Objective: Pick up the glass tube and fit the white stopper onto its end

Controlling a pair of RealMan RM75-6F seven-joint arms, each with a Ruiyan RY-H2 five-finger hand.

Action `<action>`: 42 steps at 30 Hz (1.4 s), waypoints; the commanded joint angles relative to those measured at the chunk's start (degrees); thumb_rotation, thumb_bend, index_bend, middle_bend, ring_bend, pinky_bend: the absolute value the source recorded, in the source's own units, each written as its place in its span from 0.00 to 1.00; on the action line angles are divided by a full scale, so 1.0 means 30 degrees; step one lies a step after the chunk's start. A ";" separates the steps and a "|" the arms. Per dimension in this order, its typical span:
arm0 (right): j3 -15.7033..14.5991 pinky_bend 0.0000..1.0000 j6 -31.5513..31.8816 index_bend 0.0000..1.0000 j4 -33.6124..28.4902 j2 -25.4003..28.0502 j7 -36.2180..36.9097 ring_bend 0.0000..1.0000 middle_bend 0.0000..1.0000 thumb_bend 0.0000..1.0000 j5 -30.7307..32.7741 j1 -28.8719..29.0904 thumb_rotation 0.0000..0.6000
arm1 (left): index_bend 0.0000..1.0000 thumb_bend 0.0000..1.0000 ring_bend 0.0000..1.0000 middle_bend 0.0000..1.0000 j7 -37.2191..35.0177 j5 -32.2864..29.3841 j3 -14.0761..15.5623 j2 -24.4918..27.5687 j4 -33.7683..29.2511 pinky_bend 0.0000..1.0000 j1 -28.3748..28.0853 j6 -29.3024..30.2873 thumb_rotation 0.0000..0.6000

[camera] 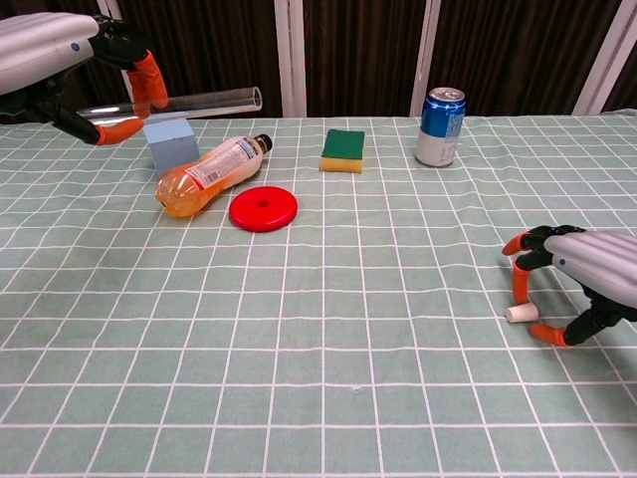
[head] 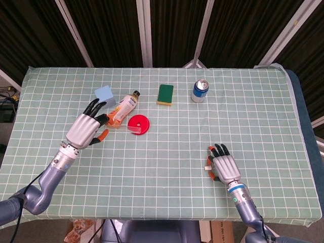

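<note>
The left hand (camera: 70,60) pinches the clear glass tube (camera: 189,103) lengthwise in the air above the checked green bench (camera: 328,329). The right hand (camera: 582,279) arches, fingers spread, over the small white cylindrical stopper (camera: 520,314) lying on the bench.

The head view looks steeply down from high above the whole table (head: 167,121). The chest view looks level and closer across it. Both share the tabletop.
</note>
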 commanded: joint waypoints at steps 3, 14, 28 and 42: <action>-0.0007 0.00 0.0072 0.52 -0.0056 -0.0003 -0.0066 0.00 0.16 0.37 0.0055 0.0003 1.00 | 0.49 0.67 0.10 0.52 -0.0019 0.0000 -0.0005 -0.0005 -0.0005 0.00 0.0004 0.0019 1.00; 0.0041 0.00 0.0363 0.58 -0.0264 0.0029 0.0161 0.00 0.16 0.38 0.0156 -0.0112 1.00 | 0.49 0.67 0.10 0.52 -0.0044 -0.0184 -0.0035 -0.0042 -0.0003 0.00 0.0078 0.0007 1.00; 0.2075 0.00 0.2102 0.58 -0.1512 0.1556 -0.0403 0.00 0.16 0.39 -0.0439 0.0537 1.00 | 0.49 0.67 0.10 0.52 0.0076 -0.2770 -0.1082 -0.2432 -0.0470 0.00 0.0108 -0.0480 1.00; 0.5006 0.00 0.3572 0.58 -0.0423 0.2303 -0.1356 0.00 0.16 0.39 -0.1950 0.2886 1.00 | 0.49 0.67 0.10 0.52 0.0140 -0.4639 -0.2542 -0.6586 0.1664 0.00 -0.1122 -0.1129 1.00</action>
